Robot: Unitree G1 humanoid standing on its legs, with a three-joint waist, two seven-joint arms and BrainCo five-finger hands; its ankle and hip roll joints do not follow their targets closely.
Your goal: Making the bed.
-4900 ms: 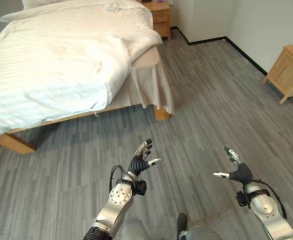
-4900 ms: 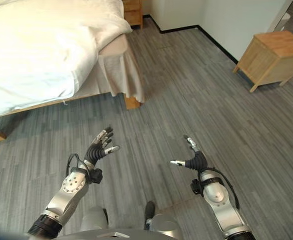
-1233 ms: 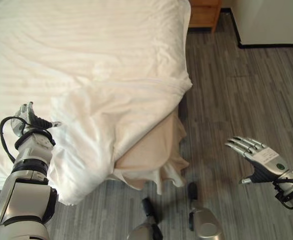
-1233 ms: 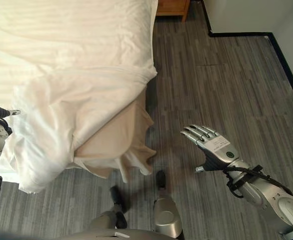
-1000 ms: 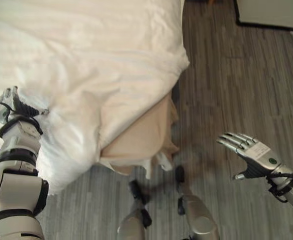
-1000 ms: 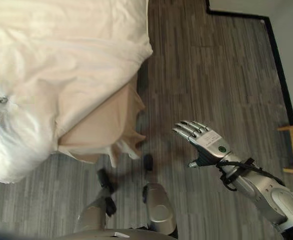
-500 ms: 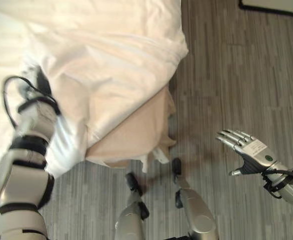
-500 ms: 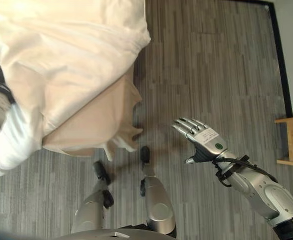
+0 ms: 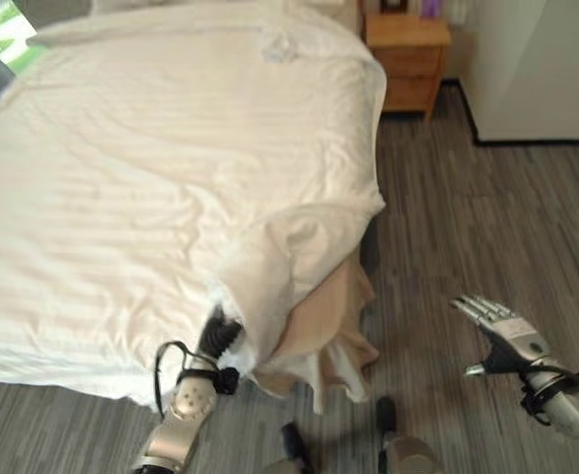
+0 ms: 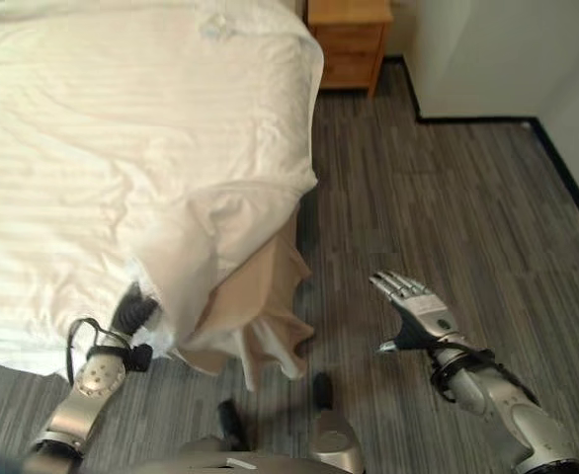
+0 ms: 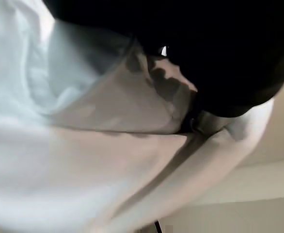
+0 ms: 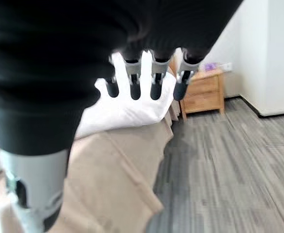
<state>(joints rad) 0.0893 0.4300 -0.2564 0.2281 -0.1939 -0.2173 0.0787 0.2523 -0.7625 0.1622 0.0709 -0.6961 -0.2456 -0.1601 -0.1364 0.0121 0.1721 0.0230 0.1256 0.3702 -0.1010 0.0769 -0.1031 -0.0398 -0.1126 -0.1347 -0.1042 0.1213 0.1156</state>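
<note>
Duvet [image 9: 171, 188] covers the bed, its near corner bunched directly above the left hand [image 9: 215, 336], fingers buried in cloth, grip undeterminable; right hand [image 9: 502, 341] flat-fingered, empty, well apart over floor

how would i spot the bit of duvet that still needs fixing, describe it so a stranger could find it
Start at the bed under its white duvet, then go to the foot corner nearest the grey floor. There the folded-back duvet corner bunches up, baring the beige bed skirt, unlike the flat cover elsewhere.
</note>
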